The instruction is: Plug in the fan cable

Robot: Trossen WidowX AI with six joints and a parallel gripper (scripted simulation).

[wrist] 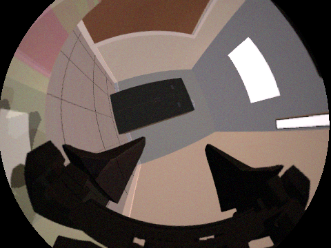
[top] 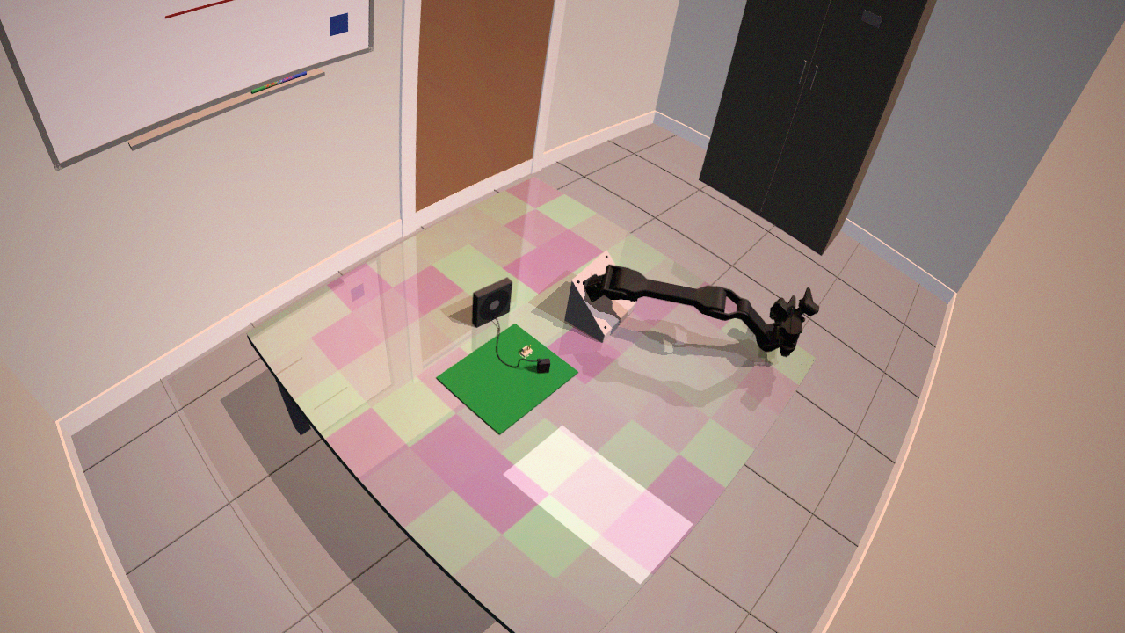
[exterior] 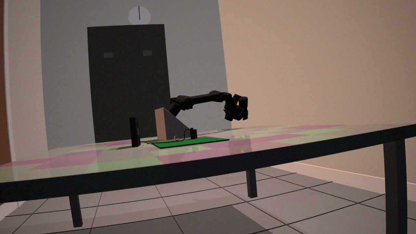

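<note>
4 header (top: 526, 351) (exterior: 176, 139) pins too small, table (top: 629, 440) (exterior: 261, 160) cropped

Lies flat on the patterned table (top: 472, 504) (exterior: 116, 175) as a thin, green, four-sided board (top: 503, 393) (exterior: 203, 141). Stands upright just beside it as a square black fan (top: 491, 301) (exterior: 134, 131) with a round, paler centre. Runs from there across the board as a thin, dark, curving cable (top: 497, 346) (exterior: 184, 134). Ends in a small, black, blocky plug (top: 543, 366) (exterior: 193, 134), upright on the board, unplugged, near but apart from the small, pale header (top: 526, 351) (exterior: 176, 138).
</note>
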